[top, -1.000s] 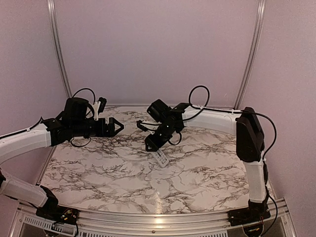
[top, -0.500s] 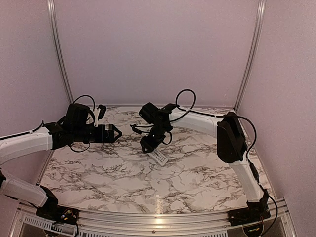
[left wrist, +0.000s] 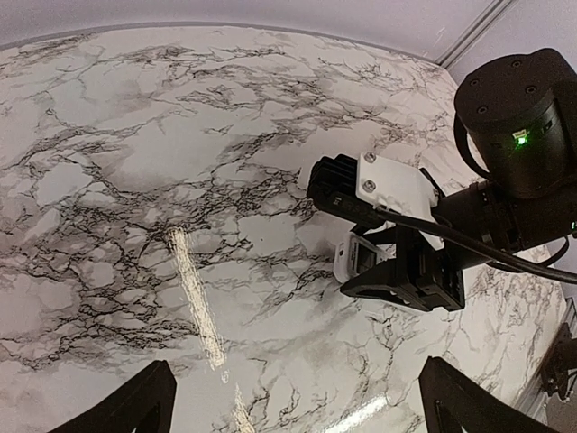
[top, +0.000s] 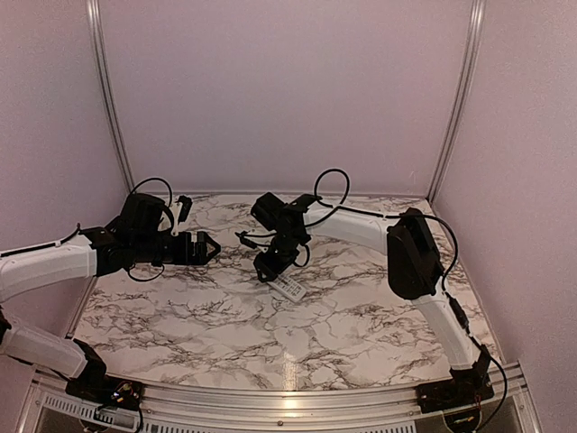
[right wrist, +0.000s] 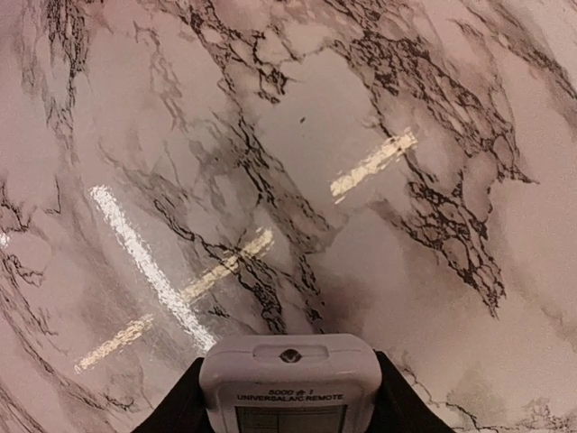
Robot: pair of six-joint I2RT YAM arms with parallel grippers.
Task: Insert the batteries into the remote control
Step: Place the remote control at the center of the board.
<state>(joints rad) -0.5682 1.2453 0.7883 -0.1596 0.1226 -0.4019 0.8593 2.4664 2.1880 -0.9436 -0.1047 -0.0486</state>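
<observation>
- Top external: left claw (top: pixel 206 245) spread wide, nothing in it, over left-rear part of marbled tabletop (top: pixel 361 334), tips pointing twd ctr.
- Right claw (top: pixel 270 267) part-closed, clamped on white remote control (top: pixel 290 287) near tabletop ctr. Remote sticks out below the tips, slanting twd near right.
- Can't tell if remote's low end touches the tabletop.
- Right wrist: remote's end w/ display window and printed label pokes out btwn the two black fingers (right wrist: pixel 176 406), one each side.
- Left wrist: right claw w/ remote sits ahead, off to the right; the two claws are well apart.
</observation>
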